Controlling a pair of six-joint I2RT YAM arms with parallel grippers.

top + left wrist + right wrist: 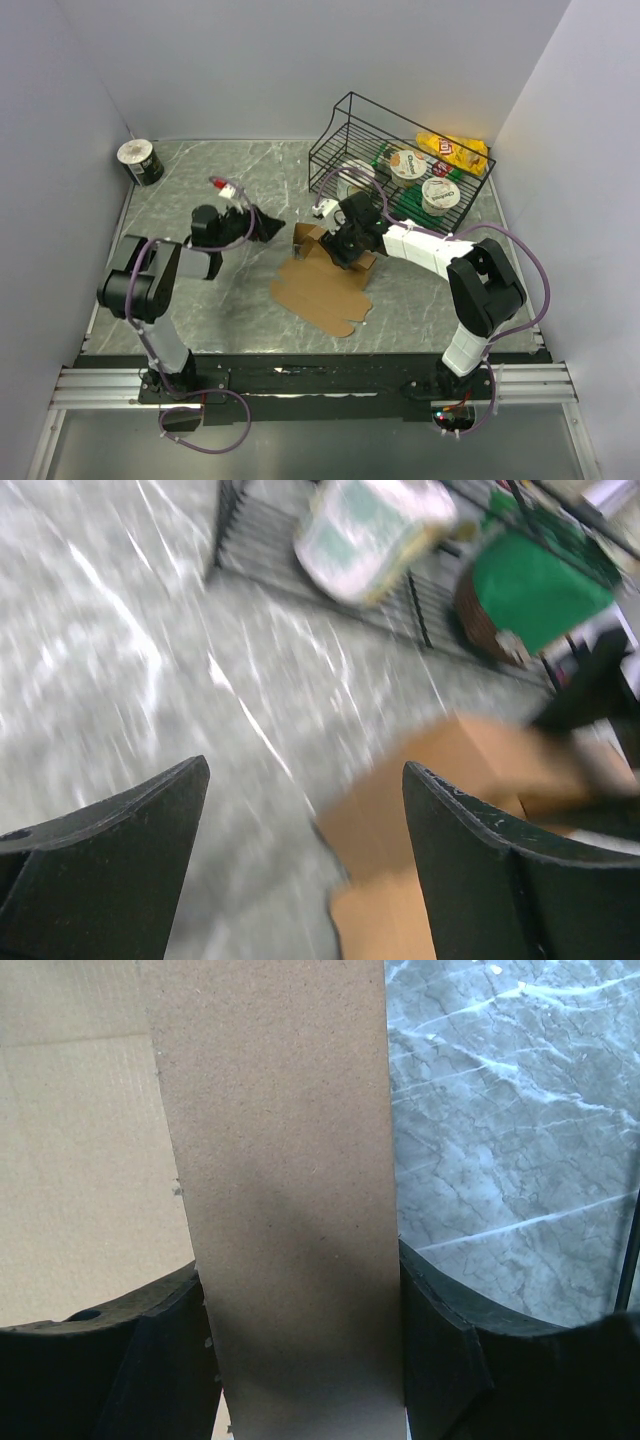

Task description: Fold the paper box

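Observation:
The paper box (320, 292) is brown cardboard, its lid panel flat on the grey table and its far part raised. My right gripper (340, 243) reaches over the raised part. In the right wrist view the gripper (300, 1310) is part open, with a cardboard flap of the box (285, 1160) between its fingers. My left gripper (268, 225) hovers just left of the box, pointing at it, apart from it. Its view is blurred. The jaws of the left gripper (305, 775) stand open and empty, with the box (440, 780) beyond the right finger.
A black wire basket (340, 130) stands at the back right, close behind the box, holding a yellow chip bag (455, 150) and two lidded cups (438, 193). A small lidded tub sits in the back left corner. Walls enclose the table.

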